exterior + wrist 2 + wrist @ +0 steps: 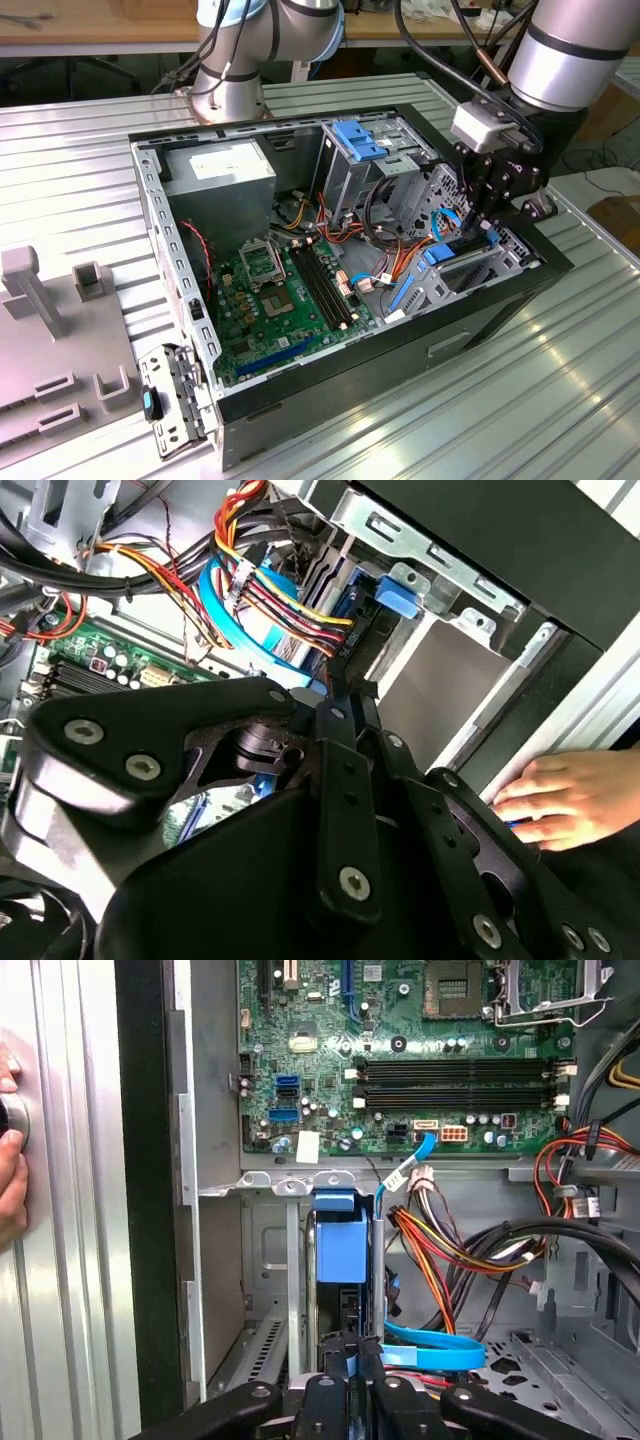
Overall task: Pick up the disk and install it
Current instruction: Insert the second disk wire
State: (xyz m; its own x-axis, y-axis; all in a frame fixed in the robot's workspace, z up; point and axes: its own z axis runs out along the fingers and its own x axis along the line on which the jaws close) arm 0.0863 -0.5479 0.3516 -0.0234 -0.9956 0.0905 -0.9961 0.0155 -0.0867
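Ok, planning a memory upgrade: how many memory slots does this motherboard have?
4 memory slots, side by side as parallel black strips on the motherboard beside the processor socket; all look empty, none seems hidden.

You are looking at a robotics lab or workshop: an opened computer case with its bare motherboard lies on a ribbed metal bench, grey fixture blocks sit beside it, robot arm bases are mounted behind, and wooden desks line the back
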